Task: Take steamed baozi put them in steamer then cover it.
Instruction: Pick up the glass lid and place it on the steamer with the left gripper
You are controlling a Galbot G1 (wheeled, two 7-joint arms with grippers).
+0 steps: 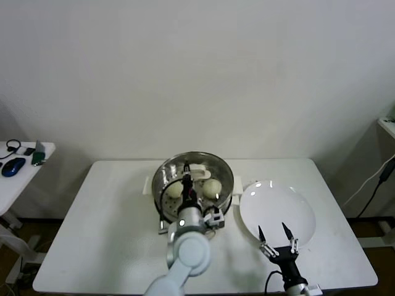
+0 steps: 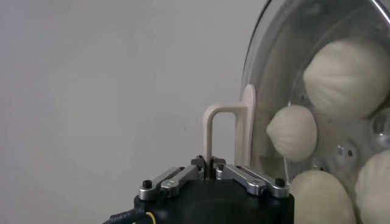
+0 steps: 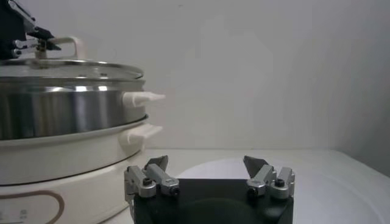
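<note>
The steel steamer (image 1: 162,179) on its white base (image 3: 61,164) stands mid-table. The glass cover (image 3: 67,66) rests on its rim. Through the glass (image 2: 274,61) I see several cream-white baozi (image 2: 347,76) on the perforated tray; two of them show in the head view (image 1: 212,187). My left gripper (image 2: 210,161) is shut on the cover's cream bar handle (image 2: 228,122), right above the steamer's middle (image 1: 187,188). My right gripper (image 1: 276,233) hangs open and empty over the near edge of the white plate (image 1: 278,203), to the right of the steamer.
The white plate (image 3: 341,195) lies bare beside the steamer's side handle (image 3: 141,97). A small side table (image 1: 24,169) at the far left carries a mouse and small items. The white table's front edge runs close below my right gripper (image 3: 207,164).
</note>
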